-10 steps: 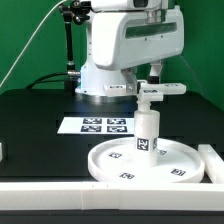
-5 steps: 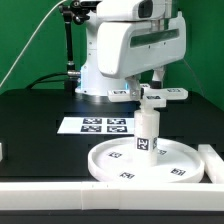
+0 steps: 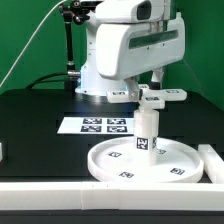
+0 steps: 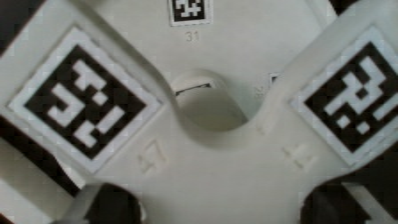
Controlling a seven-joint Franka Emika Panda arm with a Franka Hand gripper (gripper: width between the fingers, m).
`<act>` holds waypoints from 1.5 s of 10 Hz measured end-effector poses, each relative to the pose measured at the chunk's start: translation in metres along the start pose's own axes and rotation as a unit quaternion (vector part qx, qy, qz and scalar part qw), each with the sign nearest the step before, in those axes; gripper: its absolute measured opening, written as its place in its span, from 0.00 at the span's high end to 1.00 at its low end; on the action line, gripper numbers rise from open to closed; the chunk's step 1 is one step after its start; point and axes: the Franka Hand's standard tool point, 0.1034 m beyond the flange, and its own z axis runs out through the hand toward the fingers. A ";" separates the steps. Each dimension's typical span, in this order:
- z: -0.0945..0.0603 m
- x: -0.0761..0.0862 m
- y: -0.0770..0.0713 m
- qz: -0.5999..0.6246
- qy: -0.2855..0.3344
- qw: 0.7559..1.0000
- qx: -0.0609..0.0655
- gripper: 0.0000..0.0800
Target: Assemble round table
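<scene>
The round disc [image 3: 152, 162] lies flat at the front of the black table. The short cylindrical leg [image 3: 147, 130] stands upright on its middle. The cross-shaped foot piece [image 3: 162, 96] sits level at the leg's top end, held by my gripper [image 3: 156, 84], which is shut on it from above. In the wrist view the foot piece [image 4: 196, 150] fills the picture with two tagged arms and an open notch between them. My dark fingers [image 4: 102, 206] flank it, and my gripper [image 4: 222, 205] is closed on its body.
The marker board [image 3: 98, 125] lies on the table behind the disc. The long white border wall [image 3: 60, 196] runs along the front edge and rises at the exterior view's right [image 3: 212, 160]. The robot base [image 3: 105, 80] stands at the back.
The foot piece has dropped slightly toward the leg's top over the last second. The disc and leg have not moved.
</scene>
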 end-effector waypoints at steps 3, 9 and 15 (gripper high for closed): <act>0.008 -0.001 -0.002 0.001 -0.005 1.000 0.005 0.44; 0.007 -0.002 0.001 -0.001 -0.004 1.000 0.004 0.44; 0.008 -0.003 0.001 0.046 -0.002 0.999 0.006 0.44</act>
